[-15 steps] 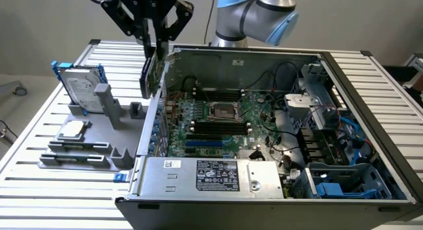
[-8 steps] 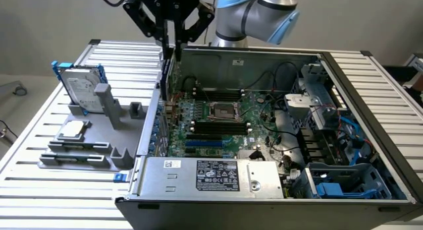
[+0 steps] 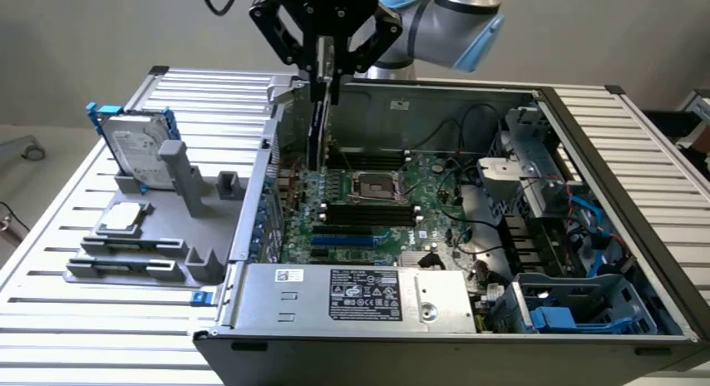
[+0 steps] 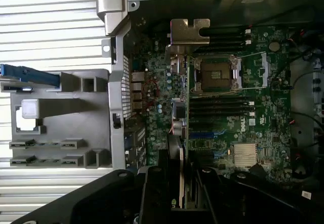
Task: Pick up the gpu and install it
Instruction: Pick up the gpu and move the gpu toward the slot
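Gripper (image 3: 329,66) at top centre of the exterior view, clamped on the gpu (image 3: 322,128) — card hanging edge-on, over the motherboard (image 3: 427,190) in the open case (image 3: 388,361)

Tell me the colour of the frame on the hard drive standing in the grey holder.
Blue: the frame shows best in the exterior view.

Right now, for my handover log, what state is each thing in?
gripper, shut on the gpu
gpu, held on edge over the motherboard
computer case, side open
hard drive, upright in the grey holder
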Controlling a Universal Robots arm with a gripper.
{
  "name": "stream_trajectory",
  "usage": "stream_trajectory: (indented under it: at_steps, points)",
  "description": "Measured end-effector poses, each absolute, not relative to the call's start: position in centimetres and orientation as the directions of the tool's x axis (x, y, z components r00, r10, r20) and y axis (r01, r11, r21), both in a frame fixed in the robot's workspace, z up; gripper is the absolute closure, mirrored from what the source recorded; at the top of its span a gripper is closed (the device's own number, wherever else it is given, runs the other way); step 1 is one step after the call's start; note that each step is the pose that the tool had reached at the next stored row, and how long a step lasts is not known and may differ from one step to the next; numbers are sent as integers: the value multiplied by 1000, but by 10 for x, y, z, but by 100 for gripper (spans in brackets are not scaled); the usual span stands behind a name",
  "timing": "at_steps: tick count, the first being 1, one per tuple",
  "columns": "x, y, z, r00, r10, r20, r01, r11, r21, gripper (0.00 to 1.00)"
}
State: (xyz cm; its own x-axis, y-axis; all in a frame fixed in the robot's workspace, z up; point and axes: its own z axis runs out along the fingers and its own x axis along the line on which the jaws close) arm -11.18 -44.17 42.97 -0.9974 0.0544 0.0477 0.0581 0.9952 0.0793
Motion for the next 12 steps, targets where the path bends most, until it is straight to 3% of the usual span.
stream_trajectory:
  at_steps: [12]
  points:
    - [-57, -442, 423, -998, 55, 44, 58, 995, 78, 73]
